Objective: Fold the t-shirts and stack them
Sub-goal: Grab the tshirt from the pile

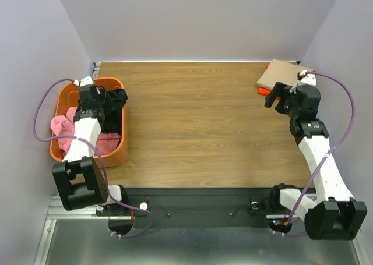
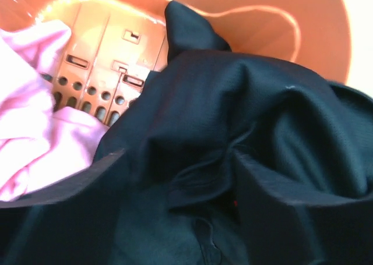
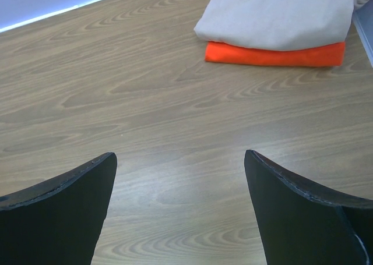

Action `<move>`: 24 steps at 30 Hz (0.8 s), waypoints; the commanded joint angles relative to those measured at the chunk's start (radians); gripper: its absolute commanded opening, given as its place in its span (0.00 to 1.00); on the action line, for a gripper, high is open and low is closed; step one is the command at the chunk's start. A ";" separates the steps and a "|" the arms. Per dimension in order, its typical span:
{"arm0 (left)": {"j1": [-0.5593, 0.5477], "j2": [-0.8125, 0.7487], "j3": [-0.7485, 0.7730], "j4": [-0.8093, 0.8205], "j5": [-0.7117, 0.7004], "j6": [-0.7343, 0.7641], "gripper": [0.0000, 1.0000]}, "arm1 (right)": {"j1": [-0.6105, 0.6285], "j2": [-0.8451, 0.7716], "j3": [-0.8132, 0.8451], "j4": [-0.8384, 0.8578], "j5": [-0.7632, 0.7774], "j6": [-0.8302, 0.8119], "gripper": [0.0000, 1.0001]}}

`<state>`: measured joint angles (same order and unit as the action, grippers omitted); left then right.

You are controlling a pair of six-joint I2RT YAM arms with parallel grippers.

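Observation:
A crumpled black t-shirt (image 1: 118,101) (image 2: 262,102) lies in the far end of the orange plastic basket (image 1: 116,154) (image 2: 262,20). My left gripper (image 1: 106,105) (image 2: 186,189) reaches down into it. Its dark fingers (image 2: 64,177) stand apart, pressed into the black cloth, with a bunched fold between them. At the far right, a folded tan t-shirt (image 1: 282,73) (image 3: 280,14) rests on a folded bright orange t-shirt (image 1: 263,91) (image 3: 274,53). My right gripper (image 1: 273,96) (image 3: 180,177) hovers open over bare wood just short of that stack, holding nothing.
Pink cloth (image 1: 61,125) (image 2: 29,102) fills the near end of the basket, beside the black shirt. The basket stands at the table's left edge, against the wall. The wooden table (image 1: 192,125) runs between the basket and the stack. Walls close in on three sides.

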<state>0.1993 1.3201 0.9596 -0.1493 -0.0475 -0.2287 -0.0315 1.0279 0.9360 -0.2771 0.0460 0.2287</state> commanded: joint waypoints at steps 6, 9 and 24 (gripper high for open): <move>0.008 -0.021 0.048 0.063 0.014 -0.035 0.00 | 0.002 -0.023 0.040 0.027 0.020 -0.035 0.96; 0.008 -0.056 0.085 0.044 0.018 -0.037 0.00 | 0.002 -0.011 0.043 0.027 0.014 -0.035 0.96; 0.008 -0.185 0.525 -0.037 0.272 -0.055 0.00 | 0.002 0.015 0.043 0.029 -0.015 -0.009 0.96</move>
<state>0.2047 1.1671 1.3968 -0.2409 0.0391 -0.2546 -0.0315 1.0431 0.9360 -0.2775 0.0406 0.2138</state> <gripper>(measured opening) 0.040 0.962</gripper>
